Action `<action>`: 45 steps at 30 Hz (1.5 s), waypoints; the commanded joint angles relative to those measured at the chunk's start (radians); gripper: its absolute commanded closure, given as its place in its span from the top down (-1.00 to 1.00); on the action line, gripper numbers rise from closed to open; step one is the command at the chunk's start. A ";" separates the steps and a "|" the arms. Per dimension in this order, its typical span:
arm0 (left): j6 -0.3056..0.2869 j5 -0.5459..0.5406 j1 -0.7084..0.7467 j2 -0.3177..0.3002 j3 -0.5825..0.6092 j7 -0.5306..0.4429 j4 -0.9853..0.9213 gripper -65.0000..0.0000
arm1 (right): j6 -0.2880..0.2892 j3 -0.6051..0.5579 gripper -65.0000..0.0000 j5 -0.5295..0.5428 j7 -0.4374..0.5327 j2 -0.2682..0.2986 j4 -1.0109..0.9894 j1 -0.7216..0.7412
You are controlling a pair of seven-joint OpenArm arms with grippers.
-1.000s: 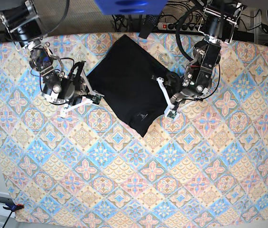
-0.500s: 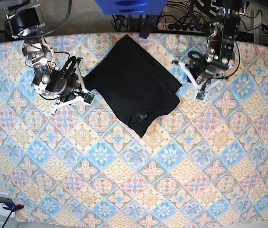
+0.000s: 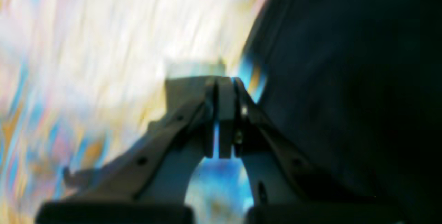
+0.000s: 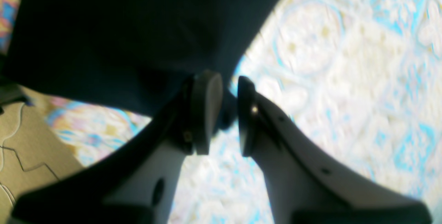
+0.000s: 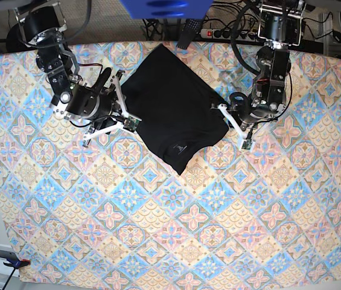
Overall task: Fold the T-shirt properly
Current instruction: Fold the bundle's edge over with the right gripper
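The black T-shirt [image 5: 173, 112] lies folded into a compact slanted shape on the patterned cloth, with a small pale mark near its front corner. My right gripper [image 5: 127, 118] is at its left edge. In the right wrist view the right gripper [image 4: 226, 113] has dark cloth of the T-shirt [image 4: 145, 30] pinched between its fingers [image 4: 207, 110]. My left gripper [image 5: 220, 109] sits at the shirt's right edge. The blurred left wrist view shows the left gripper [image 3: 221, 89] shut with nothing in it, and the T-shirt [image 3: 345, 78] just to its right.
A patterned tablecloth [image 5: 176, 229] covers the whole table. A power strip and cables [image 5: 218, 31] run along the back edge, and a blue object [image 5: 164, 7] hangs over the back middle. Both arm bases stand at the back corners.
The left arm swung away to the back right, then returned to the shirt's right edge. The right gripper shifted right, and the shirt's left edge moved inward with it.
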 commanded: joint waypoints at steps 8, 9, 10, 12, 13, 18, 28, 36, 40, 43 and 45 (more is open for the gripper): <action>-0.005 -0.006 -0.155 0.125 0.122 -0.024 -0.215 -0.98 | 0.001 0.005 -0.63 0.016 0.060 0.004 0.045 -0.093; -0.005 -0.006 -0.173 0.148 0.122 -0.026 -0.228 -0.98 | 0.001 0.003 -0.63 0.016 0.069 0.004 0.045 -0.096; -0.005 -0.006 -0.187 0.168 0.122 -0.024 -0.237 -0.98 | 0.001 0.003 -0.63 0.016 0.075 0.004 0.046 -0.102; -0.005 -0.006 -0.205 0.198 0.122 -0.024 -0.238 -0.98 | 0.001 0.003 -0.63 0.017 0.075 0.003 0.051 -0.107; -0.005 -0.006 -0.212 0.210 0.122 -0.021 -0.237 -0.98 | 0.001 0.002 -0.63 0.017 0.075 -0.001 0.051 -0.107; -0.005 -0.006 -0.210 0.204 0.114 -0.020 -0.200 -0.98 | 0.001 -0.069 -0.63 0.017 0.077 -0.054 0.051 -0.087; -0.005 -0.013 -0.009 -0.003 -0.027 0.017 0.090 -0.98 | 0.001 -0.175 -0.63 0.016 0.080 -0.214 -0.006 0.025; -0.011 -0.013 0.155 -0.059 -0.209 0.016 0.220 -0.98 | 0.001 -0.238 -0.63 0.016 0.081 -0.225 -0.175 0.104; -0.011 -0.013 0.204 -0.059 -0.238 0.017 0.267 -0.98 | 0.001 -0.314 -0.70 0.016 0.081 -0.258 -0.284 0.165; -0.011 -0.013 0.227 -0.059 -0.238 0.017 0.296 -0.98 | 0.001 -0.348 -0.75 0.016 0.081 -0.258 -0.344 0.190; -0.011 -0.013 0.235 -0.059 -0.238 0.017 0.302 -0.98 | 0.001 -0.357 -0.75 0.016 0.081 -0.258 -0.373 0.191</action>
